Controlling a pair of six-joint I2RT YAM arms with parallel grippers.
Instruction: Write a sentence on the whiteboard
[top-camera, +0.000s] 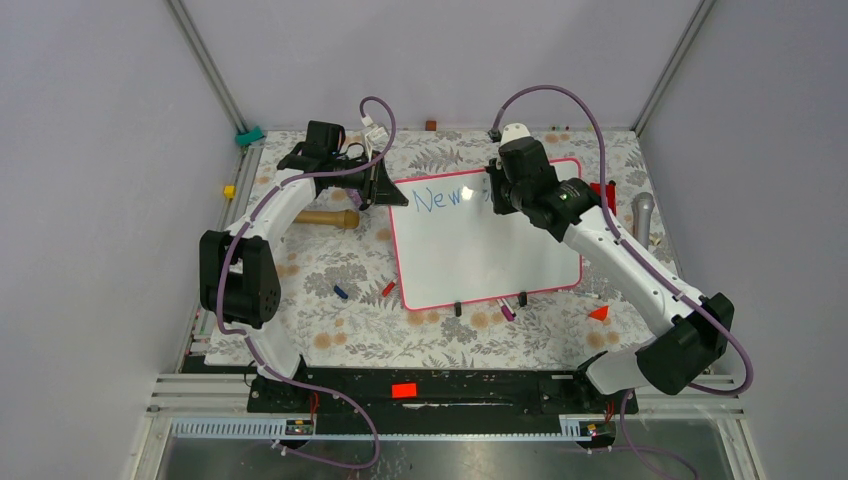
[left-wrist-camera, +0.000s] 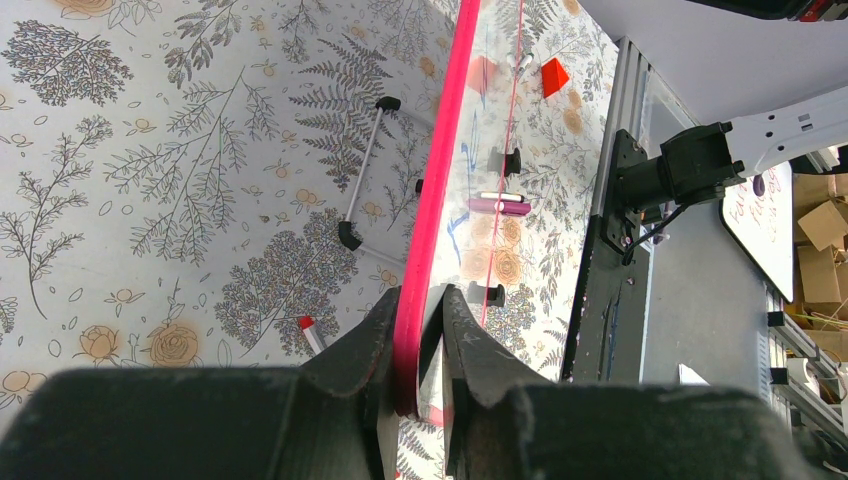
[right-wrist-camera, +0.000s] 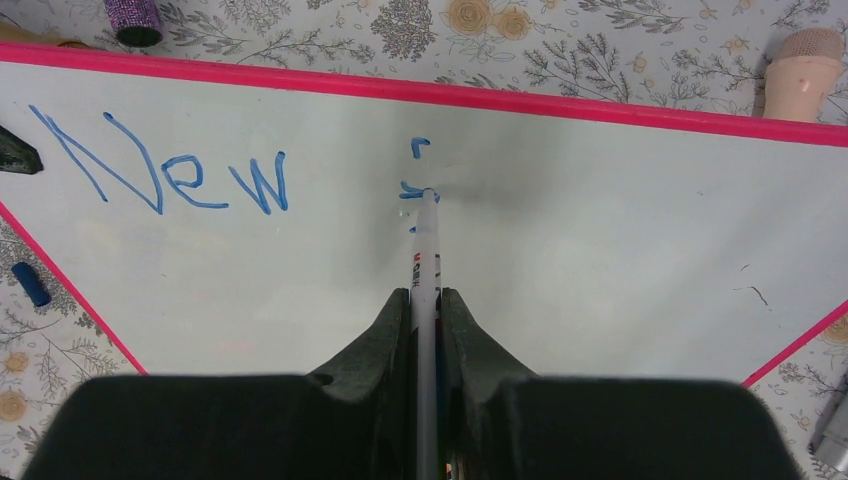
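The board (top-camera: 490, 250), centre of the picture, is glossy white with a pink-red rim, and the writing (top-camera: 440, 197) at its upper left, "New" plus a few loose strokes, is blue. The marker (right-wrist-camera: 427, 250) is white with a small red and black label, and the surface (top-camera: 350, 330) is white, patterned with grey ferns and tan roses. The arms (top-camera: 290, 200) are white with black joints and purple cables (top-camera: 596, 130); a red triangle (top-camera: 598, 313) sits lower right, a yellow block (top-camera: 229, 191) at the left edge.
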